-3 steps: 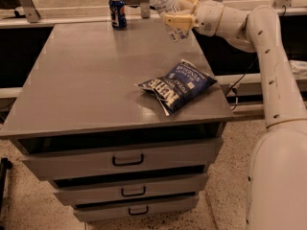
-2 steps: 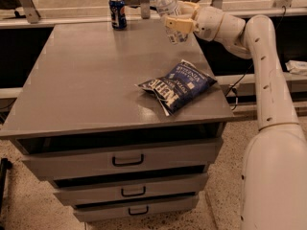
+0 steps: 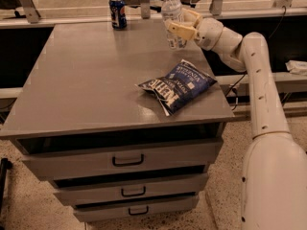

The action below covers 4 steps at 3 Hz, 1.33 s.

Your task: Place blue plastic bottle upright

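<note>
The blue plastic bottle [image 3: 172,15] is clear with a white cap and a pale label. It stands nearly upright at the far right of the grey table [image 3: 86,85], its base at or just above the tabletop. My gripper [image 3: 180,25] is shut on the bottle's middle, reaching in from the right on the white arm [image 3: 254,71].
A short blue soda can [image 3: 117,12] stands at the table's far edge, left of the bottle. A flat blue chip bag [image 3: 178,84] lies near the right front of the table. Drawers sit below the tabletop. A rail and chair legs run behind the table.
The gripper has turned the bottle from a tilt to nearly upright and lowered it toward the tabletop. The can and chip bag have not moved.
</note>
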Each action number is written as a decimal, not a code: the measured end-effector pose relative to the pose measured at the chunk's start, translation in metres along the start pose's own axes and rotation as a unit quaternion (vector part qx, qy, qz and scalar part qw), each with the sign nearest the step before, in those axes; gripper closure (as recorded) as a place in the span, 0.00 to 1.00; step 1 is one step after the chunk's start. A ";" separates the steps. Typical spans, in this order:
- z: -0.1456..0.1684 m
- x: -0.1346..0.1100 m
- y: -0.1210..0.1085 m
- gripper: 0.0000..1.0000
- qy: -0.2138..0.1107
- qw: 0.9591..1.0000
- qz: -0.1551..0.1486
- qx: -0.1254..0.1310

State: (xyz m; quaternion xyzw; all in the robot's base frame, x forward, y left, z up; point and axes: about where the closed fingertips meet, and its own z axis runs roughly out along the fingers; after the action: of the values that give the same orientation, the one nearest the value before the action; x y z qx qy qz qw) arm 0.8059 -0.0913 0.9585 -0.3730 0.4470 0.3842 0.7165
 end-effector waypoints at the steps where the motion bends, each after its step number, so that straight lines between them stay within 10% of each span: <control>1: -0.007 0.005 -0.003 1.00 -0.021 1.000 0.012 0.018; 4: -0.029 0.021 -0.004 0.28 -0.033 0.996 0.048 0.073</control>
State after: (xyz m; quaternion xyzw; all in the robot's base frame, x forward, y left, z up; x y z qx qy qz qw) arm 0.8058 -0.1140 0.9305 -0.2855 0.4674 0.3965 0.7368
